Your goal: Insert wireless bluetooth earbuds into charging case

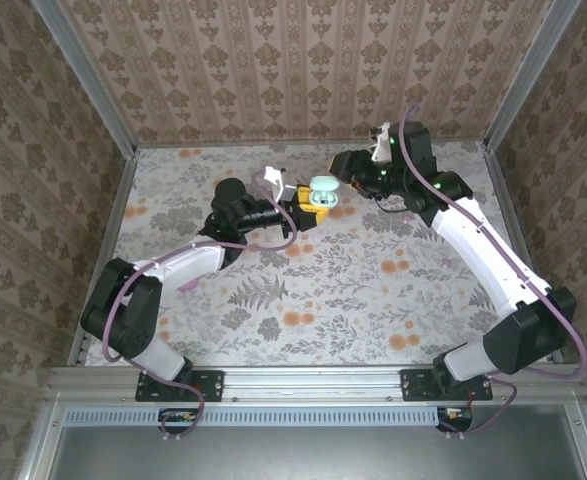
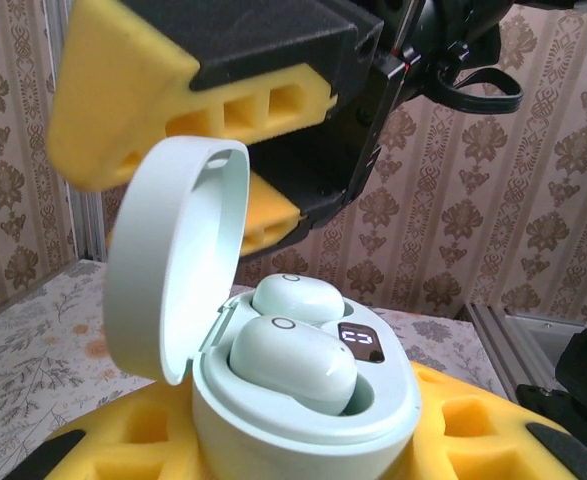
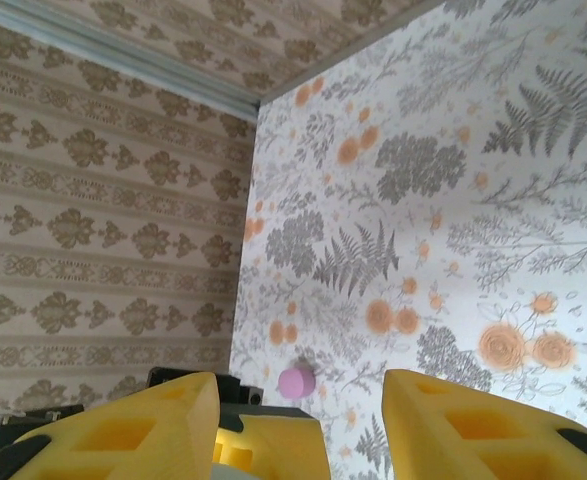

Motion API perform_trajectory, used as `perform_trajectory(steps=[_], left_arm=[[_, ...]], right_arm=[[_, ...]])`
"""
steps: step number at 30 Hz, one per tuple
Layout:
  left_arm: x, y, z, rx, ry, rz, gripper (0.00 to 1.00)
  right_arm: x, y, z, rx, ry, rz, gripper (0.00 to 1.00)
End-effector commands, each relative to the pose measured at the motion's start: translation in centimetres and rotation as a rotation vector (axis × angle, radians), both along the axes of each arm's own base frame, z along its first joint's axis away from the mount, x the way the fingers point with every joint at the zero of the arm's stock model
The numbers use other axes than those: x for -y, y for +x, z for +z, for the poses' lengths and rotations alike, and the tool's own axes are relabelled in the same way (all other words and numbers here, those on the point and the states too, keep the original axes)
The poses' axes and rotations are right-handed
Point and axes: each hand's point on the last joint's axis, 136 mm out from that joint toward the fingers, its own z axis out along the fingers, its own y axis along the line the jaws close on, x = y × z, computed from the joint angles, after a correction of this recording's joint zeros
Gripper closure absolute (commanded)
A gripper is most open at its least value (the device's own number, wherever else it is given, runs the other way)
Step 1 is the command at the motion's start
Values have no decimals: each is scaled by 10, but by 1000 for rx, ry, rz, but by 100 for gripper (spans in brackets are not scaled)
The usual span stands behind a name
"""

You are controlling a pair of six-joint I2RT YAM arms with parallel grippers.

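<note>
A mint-green charging case (image 2: 303, 425) stands with its lid (image 2: 173, 260) swung up to the left. Two mint earbuds sit in its wells, one at the front (image 2: 293, 362) and one behind (image 2: 298, 298), beside a small lit display (image 2: 363, 343). My left gripper (image 2: 303, 455) is shut on the case, with yellow pads on both sides. From above, the case (image 1: 323, 190) hangs over the far middle of the table, the left gripper (image 1: 306, 210) under it. The right gripper (image 1: 346, 180) hovers just right of it. Its yellow fingers (image 2: 113, 110) stand above the lid. My right gripper (image 3: 303, 425) is open and holds nothing.
A small pink round thing (image 3: 296, 381) lies on the flowered table (image 1: 353, 290) near the left wall. Patterned walls close in the back and both sides. An aluminium rail (image 1: 313, 382) runs along the near edge by the arm bases.
</note>
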Motion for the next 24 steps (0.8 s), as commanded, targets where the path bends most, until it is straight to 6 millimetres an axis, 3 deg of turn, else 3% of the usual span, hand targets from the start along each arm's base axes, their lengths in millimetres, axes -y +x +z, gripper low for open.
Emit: perform_trajectory(steps=[1, 7, 8, 14, 24], left_arm=[[0, -6, 28, 80, -45, -2, 69], [1, -2, 31, 78, -53, 7, 70], [1, -2, 32, 79, -55, 8, 70], [1, -2, 34, 76, -62, 6, 69], [1, -2, 38, 78, -74, 8, 69]], right_arm=[[-9, -15, 7, -9, 40, 82, 51], [-14, -31, -8, -42, 74, 135, 50], [-11, -38, 0, -20, 84, 135, 49], [-18, -47, 7, 1, 188, 176, 42], [-28, -56, 5, -32, 350, 268, 46]])
